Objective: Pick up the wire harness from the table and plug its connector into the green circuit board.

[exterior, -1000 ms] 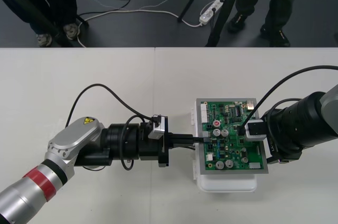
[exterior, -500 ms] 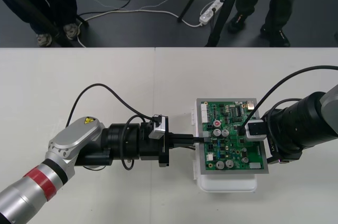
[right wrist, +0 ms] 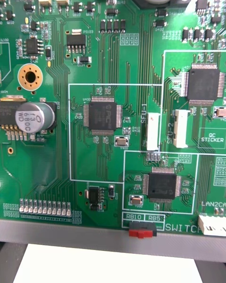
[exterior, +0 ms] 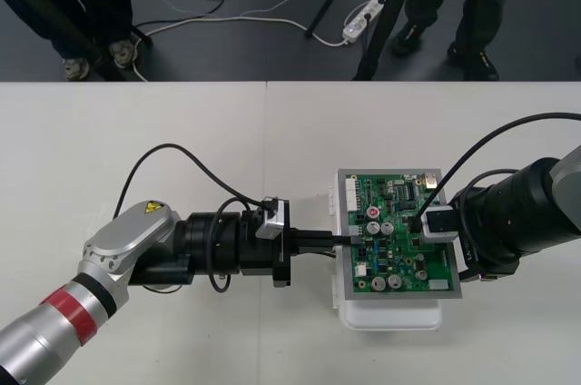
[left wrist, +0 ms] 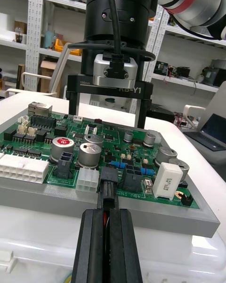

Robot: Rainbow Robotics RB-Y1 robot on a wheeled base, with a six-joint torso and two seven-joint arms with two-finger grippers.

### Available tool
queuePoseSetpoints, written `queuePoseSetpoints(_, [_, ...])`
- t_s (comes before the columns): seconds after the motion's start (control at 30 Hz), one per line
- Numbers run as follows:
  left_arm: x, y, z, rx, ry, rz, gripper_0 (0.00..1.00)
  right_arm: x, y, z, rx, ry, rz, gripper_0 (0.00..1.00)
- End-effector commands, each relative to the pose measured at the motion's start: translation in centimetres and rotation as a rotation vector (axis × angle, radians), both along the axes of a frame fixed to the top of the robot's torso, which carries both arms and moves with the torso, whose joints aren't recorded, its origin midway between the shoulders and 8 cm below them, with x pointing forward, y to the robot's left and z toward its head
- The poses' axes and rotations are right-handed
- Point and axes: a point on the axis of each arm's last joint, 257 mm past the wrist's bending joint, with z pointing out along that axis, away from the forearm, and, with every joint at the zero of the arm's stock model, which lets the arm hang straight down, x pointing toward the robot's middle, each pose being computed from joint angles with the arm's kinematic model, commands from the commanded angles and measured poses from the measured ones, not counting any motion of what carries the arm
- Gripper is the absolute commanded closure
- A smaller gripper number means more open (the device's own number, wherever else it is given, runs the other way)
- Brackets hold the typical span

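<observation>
The circuit board (right wrist: 108, 52) wore a glossy green lacquer with fine white print, set in a matt grey frame (right wrist: 70, 236) on a smooth white plastic base (exterior: 390, 317). Its capacitors (left wrist: 89, 153) looked like satin metal cans. The left gripper (left wrist: 107, 214) had matt black fingers (left wrist: 89, 245), closed on the small black plastic plug (left wrist: 109, 184). The right gripper (left wrist: 108, 115) bore a brushed metal block (left wrist: 115, 73). At the front view's lower left, the arm link (exterior: 127, 244) was satin silver metal with a glossy red ring (exterior: 68, 308). The table (exterior: 136, 131) was pale and matt.
</observation>
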Motion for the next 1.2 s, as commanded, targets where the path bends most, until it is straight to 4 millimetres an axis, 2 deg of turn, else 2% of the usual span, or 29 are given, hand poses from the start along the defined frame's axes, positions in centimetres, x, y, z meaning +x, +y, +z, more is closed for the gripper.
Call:
queuePoseSetpoints(0.03, [-1.0, -2.9, 2.3, -0.042, -0.098, -0.059, 1.00, 0.3, 2.4, 1.4, 0.039, -0.029, 0.030, 0.00])
queuePoseSetpoints(0.67, [-2.1, -2.8, 2.7, -0.059, -0.095, -0.098, 1.00, 0.4, 3.1, 1.5, 0.059, -0.034, 0.035, 0.00])
queuePoseSetpoints(1.2, [-1.9, -1.6, 1.8, -0.041, -0.086, -0.086, 1.00, 0.5, 3.5, 1.5, 0.068, -0.036, 0.035, 0.00])
